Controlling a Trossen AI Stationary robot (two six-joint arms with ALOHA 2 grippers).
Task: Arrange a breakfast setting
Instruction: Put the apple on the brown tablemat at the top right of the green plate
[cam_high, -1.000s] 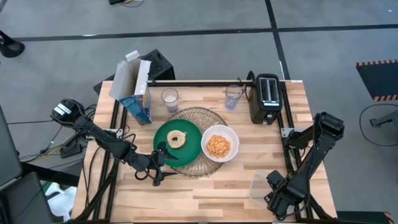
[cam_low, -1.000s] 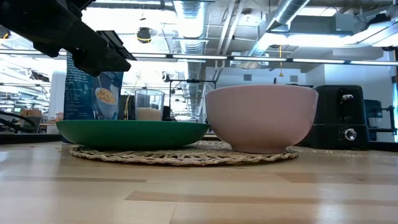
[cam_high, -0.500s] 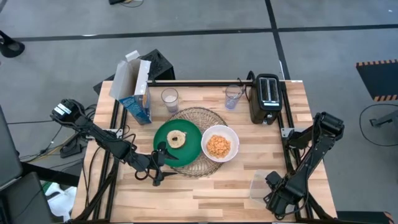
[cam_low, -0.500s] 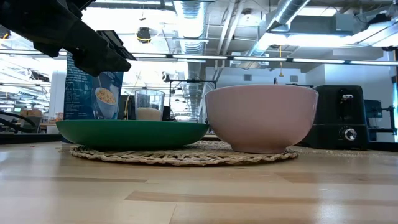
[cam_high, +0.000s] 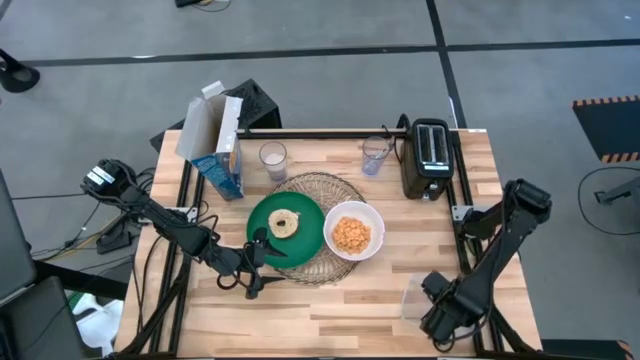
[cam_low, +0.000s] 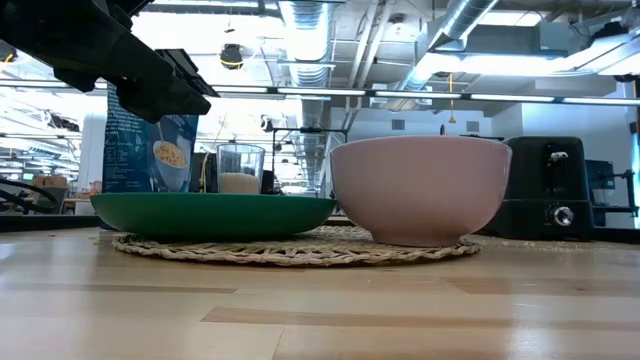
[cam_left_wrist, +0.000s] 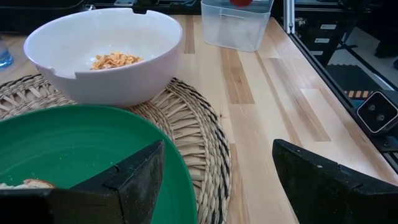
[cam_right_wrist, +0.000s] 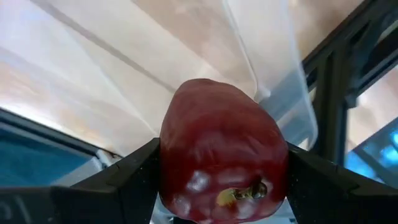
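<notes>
Bright ceiling lamps (cam_low: 300, 20) glare in the low view; the near apple (cam_right_wrist: 224, 152) looks perhaps slightly blurred.

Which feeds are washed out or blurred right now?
Low view: bright ceiling lights glare behind the white bowl, near tabletop soft. Right wrist view: apple fills the frame between the fingers, clear tub behind it blurred. Left wrist view: green plate soft up close.

Industrial lab, exposed ceiling ducts (cam_low: 300, 25), framed wooden workbench (cam_high: 340, 300)

glossy red apple (cam_right_wrist: 224, 152), clear plastic tub (cam_right_wrist: 186, 56), woven straw mat (cam_left_wrist: 193, 134), wooden table (cam_high: 350, 300).
</notes>
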